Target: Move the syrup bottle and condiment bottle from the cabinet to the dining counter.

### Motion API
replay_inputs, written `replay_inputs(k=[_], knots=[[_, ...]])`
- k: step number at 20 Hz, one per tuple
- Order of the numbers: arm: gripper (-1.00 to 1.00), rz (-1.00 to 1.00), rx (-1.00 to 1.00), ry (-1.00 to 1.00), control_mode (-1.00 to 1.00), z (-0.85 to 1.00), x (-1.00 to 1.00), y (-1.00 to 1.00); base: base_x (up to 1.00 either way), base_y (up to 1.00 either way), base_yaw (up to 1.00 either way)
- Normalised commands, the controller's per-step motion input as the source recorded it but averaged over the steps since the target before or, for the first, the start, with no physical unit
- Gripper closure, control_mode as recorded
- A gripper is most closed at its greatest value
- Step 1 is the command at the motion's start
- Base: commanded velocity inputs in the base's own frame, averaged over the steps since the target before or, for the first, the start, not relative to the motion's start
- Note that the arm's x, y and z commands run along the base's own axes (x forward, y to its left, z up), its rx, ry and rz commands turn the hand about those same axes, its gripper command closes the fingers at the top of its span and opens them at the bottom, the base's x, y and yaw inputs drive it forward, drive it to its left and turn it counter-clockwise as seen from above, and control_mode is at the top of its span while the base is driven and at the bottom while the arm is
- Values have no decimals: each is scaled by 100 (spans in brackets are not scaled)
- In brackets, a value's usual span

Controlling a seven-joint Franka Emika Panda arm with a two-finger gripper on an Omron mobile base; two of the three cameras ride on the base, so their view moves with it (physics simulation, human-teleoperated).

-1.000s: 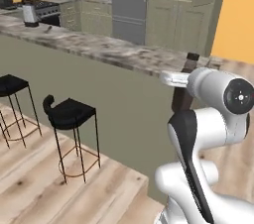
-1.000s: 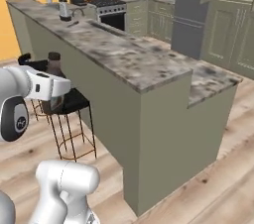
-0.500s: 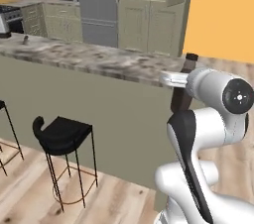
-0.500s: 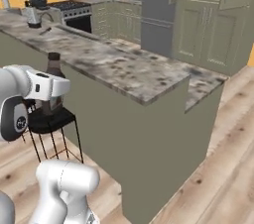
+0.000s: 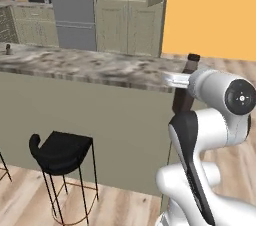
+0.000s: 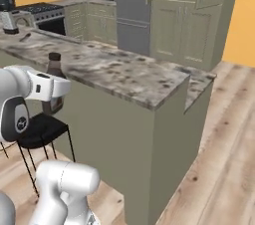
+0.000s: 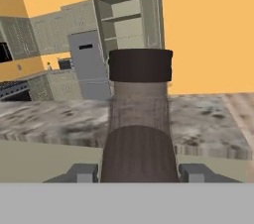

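Syrup bottle (image 5: 183, 101) — lower body in view below the gripper — label unseen.

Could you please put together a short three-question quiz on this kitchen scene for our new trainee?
1. True or false: the gripper is shut on the syrup bottle.
2. Where does the bottle stand in relation to the dining counter? A) set down on its top B) held in the air at its near side C) on the black stool
3. Fill in: the upper doors of the cabinet are ____.

Key: 1 true. 2 B; in the right base view it hangs in front of the counter's edge, above the stool. 3 open, with plain shelves showing.
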Motion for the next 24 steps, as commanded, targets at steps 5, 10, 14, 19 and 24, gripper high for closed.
replay_inputs(k=[5, 10, 14, 19, 24], knots=[[100, 0, 0, 0, 100, 0, 0, 0, 44, 47, -22], [100, 0, 0, 0, 100, 0, 0, 0, 44, 56, -24], [100, 0, 0, 0, 100, 0, 0, 0, 53, 50, -23], [100, -3, -1, 0, -100, 4, 0, 2, 14, 19, -15], [100, -18, -11, -10, -100, 30, 8, 9, 0, 0, 0]])
